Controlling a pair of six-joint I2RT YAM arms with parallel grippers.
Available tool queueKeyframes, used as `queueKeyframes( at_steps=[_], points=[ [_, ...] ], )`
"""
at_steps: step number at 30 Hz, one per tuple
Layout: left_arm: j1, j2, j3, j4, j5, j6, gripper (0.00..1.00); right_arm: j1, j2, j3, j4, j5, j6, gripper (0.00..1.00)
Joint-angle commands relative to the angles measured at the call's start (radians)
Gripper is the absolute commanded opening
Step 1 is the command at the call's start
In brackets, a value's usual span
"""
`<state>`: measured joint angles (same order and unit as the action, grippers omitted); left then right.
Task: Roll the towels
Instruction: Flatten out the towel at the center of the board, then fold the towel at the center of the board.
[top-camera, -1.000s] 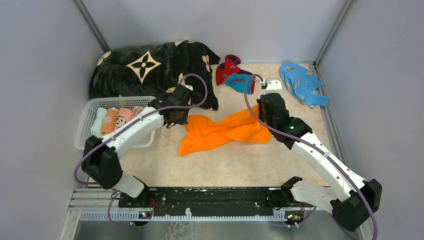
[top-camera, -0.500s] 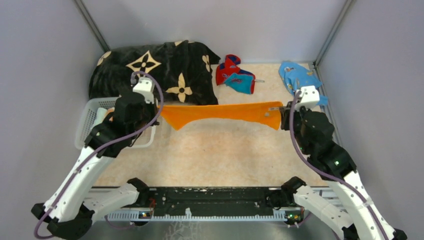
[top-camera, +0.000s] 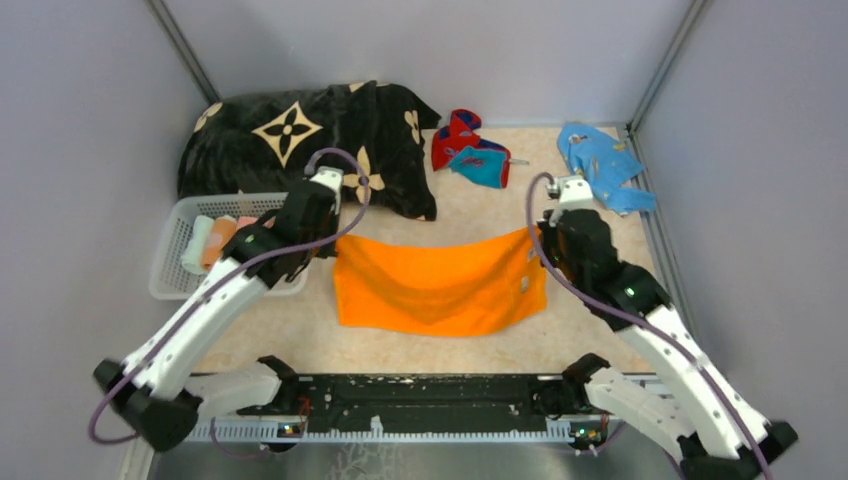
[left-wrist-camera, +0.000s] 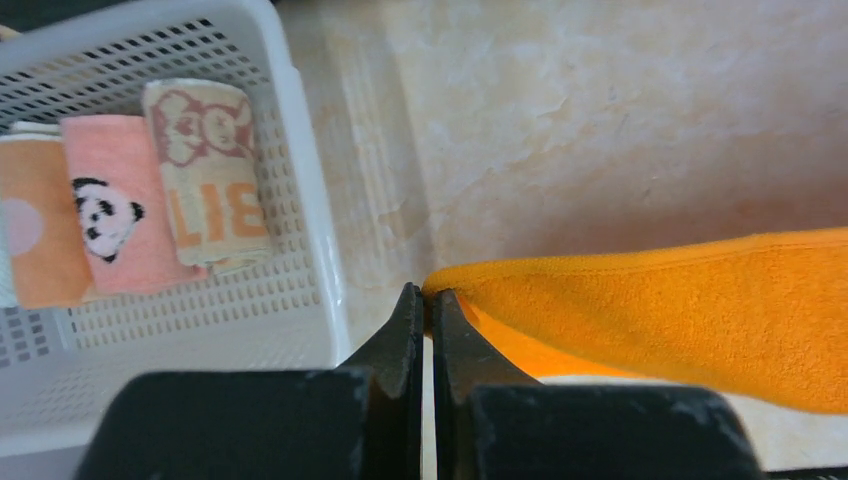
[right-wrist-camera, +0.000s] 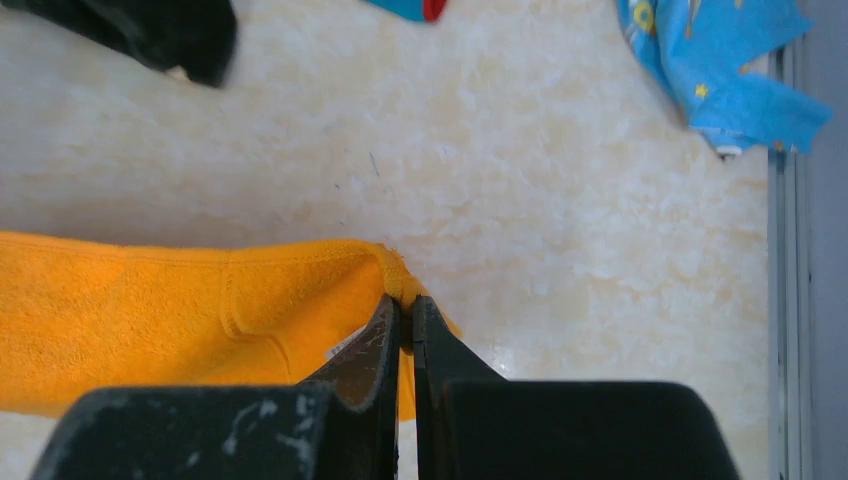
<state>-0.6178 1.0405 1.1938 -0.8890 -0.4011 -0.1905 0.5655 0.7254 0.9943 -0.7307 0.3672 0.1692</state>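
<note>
Worktop (top-camera: 470, 205): beige, marbled
Far edge: black blanket (top-camera: 290, 140), red-and-teal towel (top-camera: 468, 150), blue cloth (top-camera: 600, 160)
Left edge: basket (top-camera: 165, 257)
Middle: orange towel (top-camera: 440, 285)

Both arms reach forward and angle inward, the left arm (top-camera: 215, 300) slanting up from the lower left and the right arm (top-camera: 650, 310) from the lower right, with the left claw (left-wrist-camera: 422, 300) and right claw (right-wrist-camera: 402, 305) each clamped tight on a corner of the orange towel (top-camera: 440, 285).

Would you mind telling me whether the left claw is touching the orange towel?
Touching. The left wrist view shows the left claw shut on the corner of the orange towel, with cloth pinched between its tips.
</note>
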Motion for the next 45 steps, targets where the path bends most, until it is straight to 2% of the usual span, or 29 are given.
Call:
queueKeyframes(
  at_steps=[1,4,8,13,19,25,40,45],
  points=[
    [0.056,0.19,-0.07,0.168,-0.017,0.033,0.0,-0.058,0.167,-0.083,0.171,0.073,0.024,0.0],
    [0.127,0.323,-0.046,0.255,0.044,0.073,0.0,-0.221,0.286,-0.12,0.304,-0.05,0.022,0.0],
    [0.194,0.488,0.043,0.298,0.08,0.11,0.0,-0.352,0.441,-0.129,0.472,-0.123,0.079,0.0],
    [0.226,0.647,0.166,0.325,0.104,0.161,0.0,-0.38,0.612,-0.08,0.606,-0.104,0.045,0.0],
    [0.236,0.716,0.203,0.369,0.127,0.225,0.0,-0.388,0.732,0.014,0.548,-0.069,-0.031,0.0],
    [0.235,0.663,0.121,0.364,0.155,0.23,0.0,-0.388,0.672,-0.045,0.487,-0.126,0.008,0.0],
    [0.233,0.483,-0.029,0.232,0.262,0.217,0.0,-0.388,0.426,-0.198,0.272,-0.229,0.088,0.0],
    [0.214,0.446,-0.035,0.214,0.223,0.261,0.0,-0.388,0.355,-0.255,0.254,-0.216,0.085,0.0]
  ],
)
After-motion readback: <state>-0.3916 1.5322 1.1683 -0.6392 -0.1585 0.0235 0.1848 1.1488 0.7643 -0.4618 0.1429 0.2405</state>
